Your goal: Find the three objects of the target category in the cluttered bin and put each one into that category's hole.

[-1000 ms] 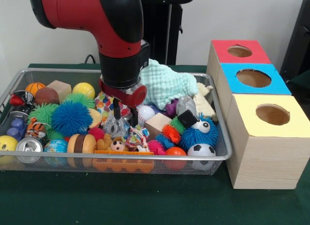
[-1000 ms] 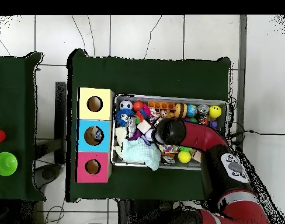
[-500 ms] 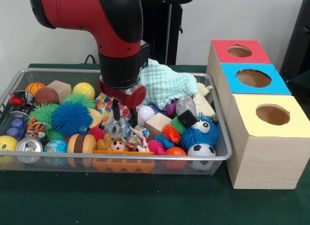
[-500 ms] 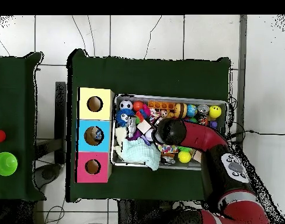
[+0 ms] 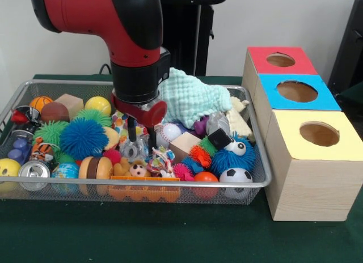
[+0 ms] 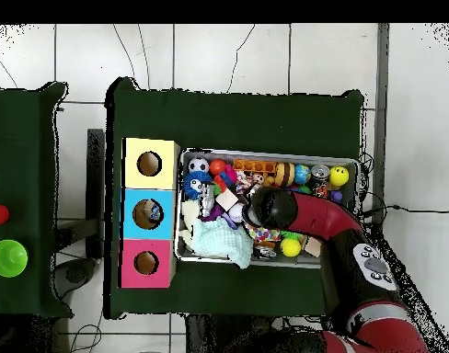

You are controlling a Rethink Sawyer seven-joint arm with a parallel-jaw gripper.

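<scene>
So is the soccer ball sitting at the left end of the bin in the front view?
No, the soccer ball lies at the bin's right front corner, beside the yellow box.

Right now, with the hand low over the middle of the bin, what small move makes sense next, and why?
Probably stay low and shift a little left in the front view: the hand hangs above the crinkly clear item with nothing visibly between its fingers, and toys crowd it on every side.

A red and black arm hung over a silver wire bin. Inside lay a mint green cloth, a blue spiky ball, a black and white soccer ball and a yellow ball. Beside the bin's edge, wooden boxes had red, blue and yellow tops on a dark green table.
</scene>
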